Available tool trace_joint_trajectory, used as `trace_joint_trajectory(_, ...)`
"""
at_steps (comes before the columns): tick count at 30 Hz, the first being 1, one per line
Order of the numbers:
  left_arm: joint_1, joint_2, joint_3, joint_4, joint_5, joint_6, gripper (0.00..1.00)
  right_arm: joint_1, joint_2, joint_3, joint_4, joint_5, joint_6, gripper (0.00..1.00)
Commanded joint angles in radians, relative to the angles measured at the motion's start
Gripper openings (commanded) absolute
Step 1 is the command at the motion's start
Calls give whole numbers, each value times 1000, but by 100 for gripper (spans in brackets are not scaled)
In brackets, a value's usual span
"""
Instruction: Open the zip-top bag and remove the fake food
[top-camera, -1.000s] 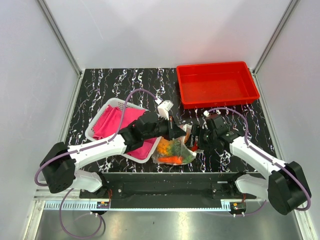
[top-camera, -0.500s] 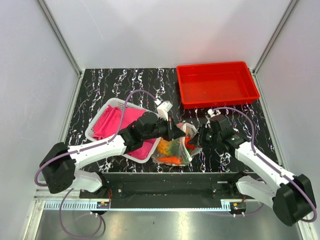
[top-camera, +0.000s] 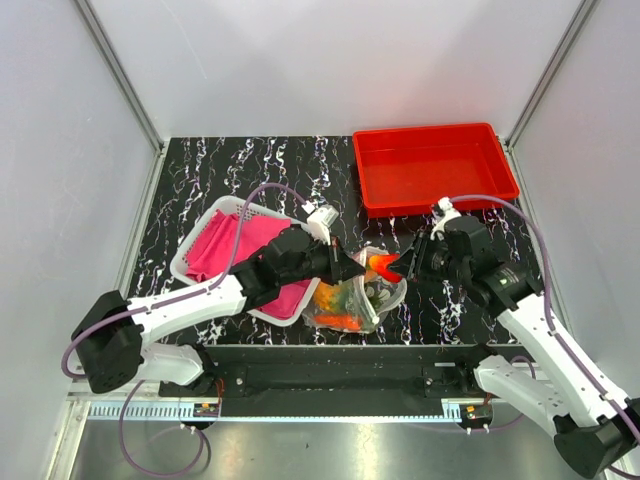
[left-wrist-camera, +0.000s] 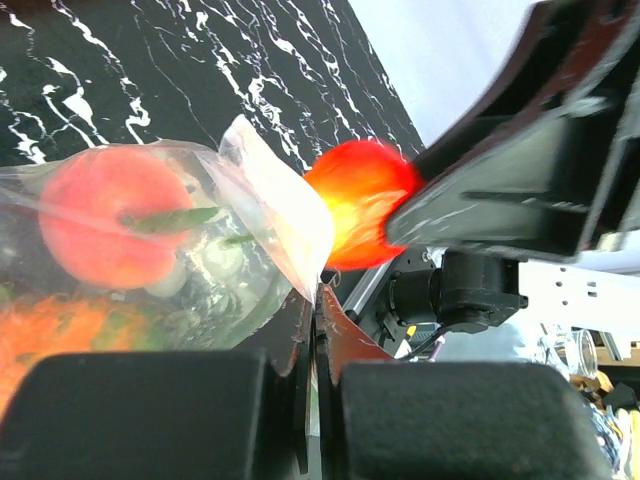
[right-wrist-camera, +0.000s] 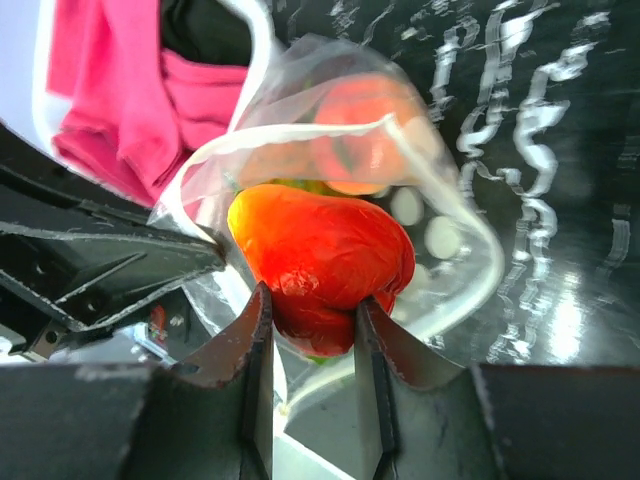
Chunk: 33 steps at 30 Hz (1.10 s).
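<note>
I am holding my left arm stretched low and rightward over the table, with the left gripper (top-camera: 352, 270) pinching the zip-top bag (left-wrist-camera: 270, 200) by its rim, jaws fully together. I am angling my right arm in from the right, wrist raised. The right gripper (top-camera: 396, 266) is pointing left and clamping a red-orange piece of fake food (right-wrist-camera: 320, 250).

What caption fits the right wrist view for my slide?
Right gripper pinches a glossy red-orange plastic toy fruit at the open mouth of the clear dotted zip-top bag.
</note>
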Motion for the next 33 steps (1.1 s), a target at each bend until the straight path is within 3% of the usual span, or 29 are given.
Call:
trace_joint_trajectory(1,1,-55,-13,30,-48,31,0,7,-19,138,-128,153,-58,0)
trace_joint_trajectory(8,8,-72,-13,9,-48,48,0,4,158,290,-187,453,-148,0)
trace_joint_trajectory(12,13,-66,2,-18,-38,68,0,-19,318,414,-127,517,-199,0)
trace_joint_trajectory(18,17,-35,15,-2,21,67,0,-218,620,528,78,344,-266,0)
trace_joint_trajectory(25,17,0,33,33,71,62,0,-257,898,671,211,297,-369,9)
trace_joint_trajectory(28,17,16,41,33,76,67,0,-263,979,724,224,313,-395,30)
trace_joint_trajectory(29,17,19,39,35,74,67,0,-261,993,740,211,311,-401,51)
trace_joint_trajectory(33,17,27,32,45,78,62,0,-263,978,725,189,281,-376,89)
